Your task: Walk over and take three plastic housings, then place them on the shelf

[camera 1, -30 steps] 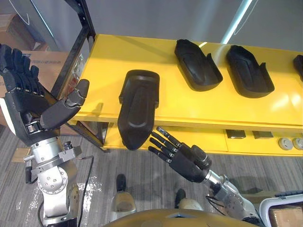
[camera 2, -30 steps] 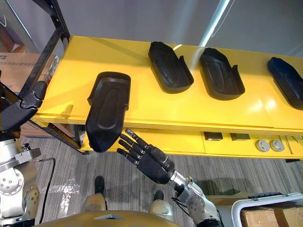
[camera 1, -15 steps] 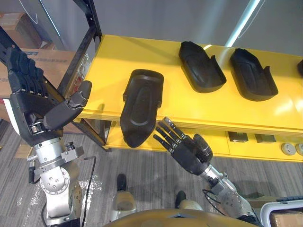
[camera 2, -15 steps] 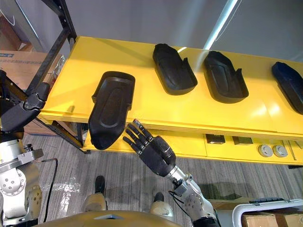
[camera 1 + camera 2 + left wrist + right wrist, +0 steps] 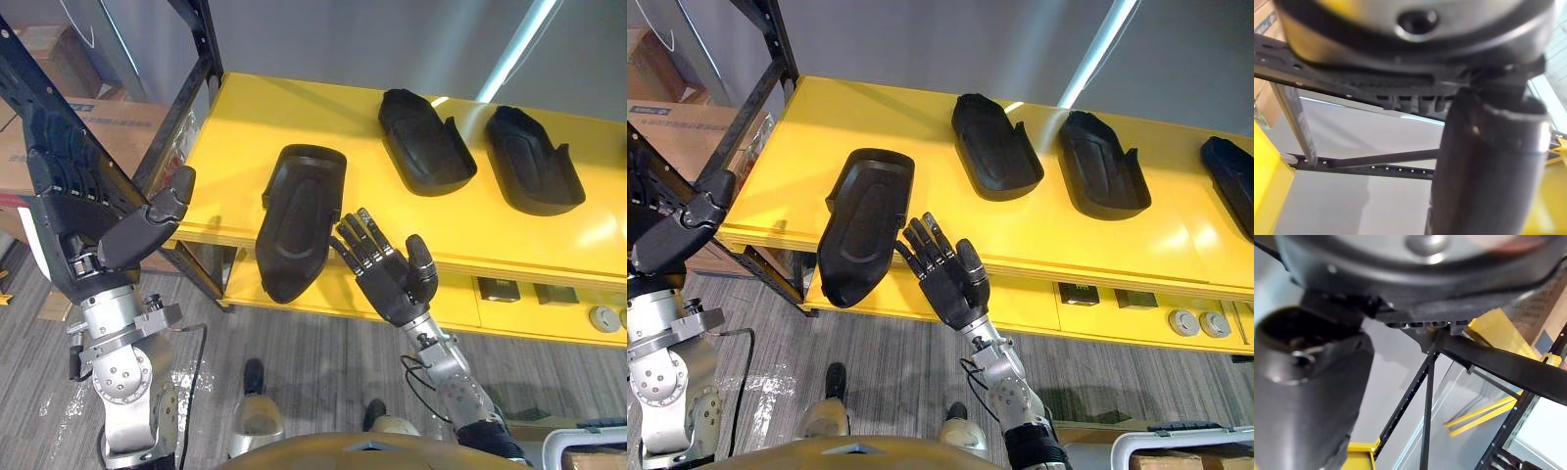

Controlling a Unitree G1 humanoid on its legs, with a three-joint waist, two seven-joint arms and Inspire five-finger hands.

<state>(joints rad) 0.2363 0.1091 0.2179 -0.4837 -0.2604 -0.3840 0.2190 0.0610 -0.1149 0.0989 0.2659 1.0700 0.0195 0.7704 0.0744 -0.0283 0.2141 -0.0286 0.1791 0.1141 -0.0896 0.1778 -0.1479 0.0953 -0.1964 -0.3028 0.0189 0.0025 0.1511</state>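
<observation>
Hovering mid-frame, right hand (image 5: pixel 392 281), fingers spread wide, flanks long black plastic housing (image 5: pixel 299 220) overhanging yellow shelf (image 5: pixel 294 108), likely left so for easy grasping. Left hand (image 5: pixel 88 230), far left: fingers straight, empty.

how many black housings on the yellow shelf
4. Nearest housing overhangs the shelf front edge by the right hand; second housing and third housing lie further back; fourth housing is cut off rightmost. More may be hidden beyond.

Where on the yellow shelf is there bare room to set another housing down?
Bare: back-left corner, between black rack post and left back housing; front strip before it and the right back housing. Crowded: front edge, where right hand is beside the overhanging housing.
</observation>
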